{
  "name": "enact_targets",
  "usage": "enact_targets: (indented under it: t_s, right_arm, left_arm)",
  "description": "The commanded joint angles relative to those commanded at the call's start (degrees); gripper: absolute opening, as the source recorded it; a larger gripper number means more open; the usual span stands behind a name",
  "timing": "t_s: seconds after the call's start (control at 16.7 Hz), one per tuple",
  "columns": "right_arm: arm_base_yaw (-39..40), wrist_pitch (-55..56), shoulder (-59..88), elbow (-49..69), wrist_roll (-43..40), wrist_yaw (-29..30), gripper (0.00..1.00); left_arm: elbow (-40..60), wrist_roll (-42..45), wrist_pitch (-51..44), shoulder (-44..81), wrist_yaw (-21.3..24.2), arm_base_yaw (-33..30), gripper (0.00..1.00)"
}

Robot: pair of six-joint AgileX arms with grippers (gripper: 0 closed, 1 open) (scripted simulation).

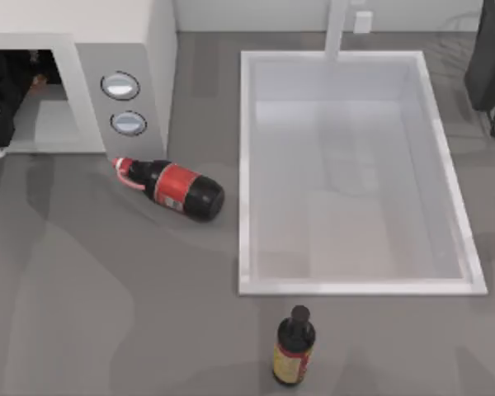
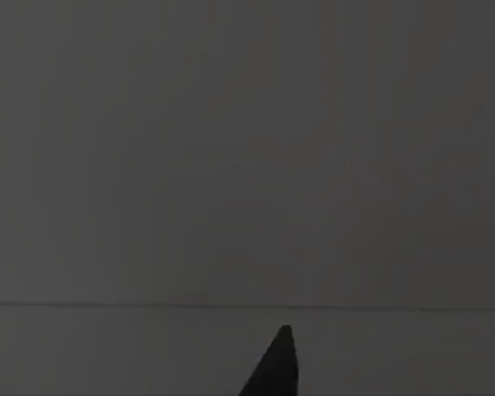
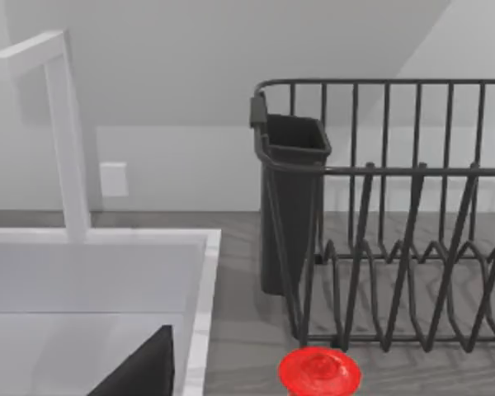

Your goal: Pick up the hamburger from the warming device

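My left arm reaches into the cavity of the warming device point(image 1: 124, 58) at the far left of the bench point(image 1: 107, 289), its dark wrist filling the opening. A small orange-brown patch just beside that arm, deep in the cavity, is most likely the hamburger point(image 1: 38, 81), though too little of it is exposed for me to be certain. My left wrist view is dark, with one dark fingertip against a plain wall, so I cannot tell whether the fingers are spread, closed, or already around the food.

Just right of the device's dials, a cola bottle point(image 1: 175, 187) lies on its side, its red cap close to the front corner of the device. Further right sits the white sink basin point(image 1: 247, 165), and in front of it a dark sauce bottle point(image 1: 294, 346) stands upright.

My right arm is parked at the far right, near the dish rack point(image 3: 396, 214) and a red cap point(image 3: 319, 371); I cannot tell how its fingers stand either.

The risks, as I judge them: in that tight, dim cavity I could scrape a wall or the frame, or squash or nudge the soft hamburger deeper instead of gripping it. Pulling out carelessly could clip the frame and shake the food loose, or brush the cola bottle and set it rolling.
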Motion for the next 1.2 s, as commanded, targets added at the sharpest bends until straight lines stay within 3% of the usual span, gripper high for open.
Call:
enact_targets:
  t_s: [0.24,0.84,1.2]
  right_arm:
    - [0.0,0.0,0.0,0.0,0.0,0.0,1.0]
    - [0.0,0.0,0.0,0.0,0.0,0.0,1.0]
    - [0.0,0.0,0.0,0.0,0.0,0.0,1.0]
  left_arm:
    - [-11.7,-1.3,-2.0,-13.6,-4.2,-4.5,0.0]
    - [-53.2,-4.8,-14.5,-66.7,-15.1,-16.1,0.0]
    - [-65.8,-5.6,-20.2,-80.1,-17.4,-18.5,0.0]
